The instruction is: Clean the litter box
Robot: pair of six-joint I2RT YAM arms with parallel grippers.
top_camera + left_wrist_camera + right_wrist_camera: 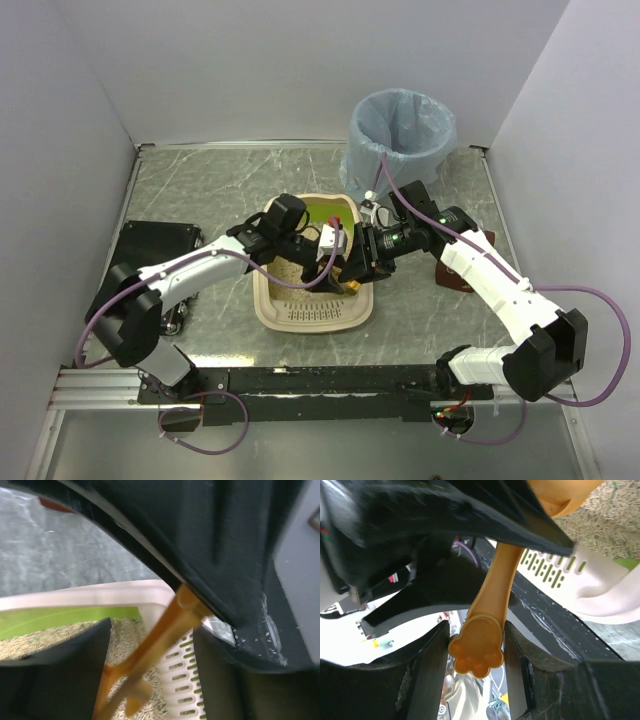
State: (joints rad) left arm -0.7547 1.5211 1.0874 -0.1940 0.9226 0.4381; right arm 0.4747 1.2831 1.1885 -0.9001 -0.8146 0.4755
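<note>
The litter box (310, 320), cream-rimmed with a lime-green inner wall and beige litter, lies mid-table. Both grippers meet over its right side. My right gripper (356, 268) is shut on the orange scoop (352, 287). In the right wrist view its fingers (432, 670) press both sides of the scoop's paw-shaped handle end (477, 647), with the box's slotted lip (560, 570) behind. My left gripper (325, 250) is open. In the left wrist view its jaws (152, 630) stand apart on either side of the scoop handle (160, 635), above the litter and slotted lip (185, 665).
A grey round bin with a light-blue bag (402, 130) stands at the back right. A black block (150, 245) lies at the left edge. A dark brown object (455, 278) sits under the right arm. White walls enclose the table on three sides.
</note>
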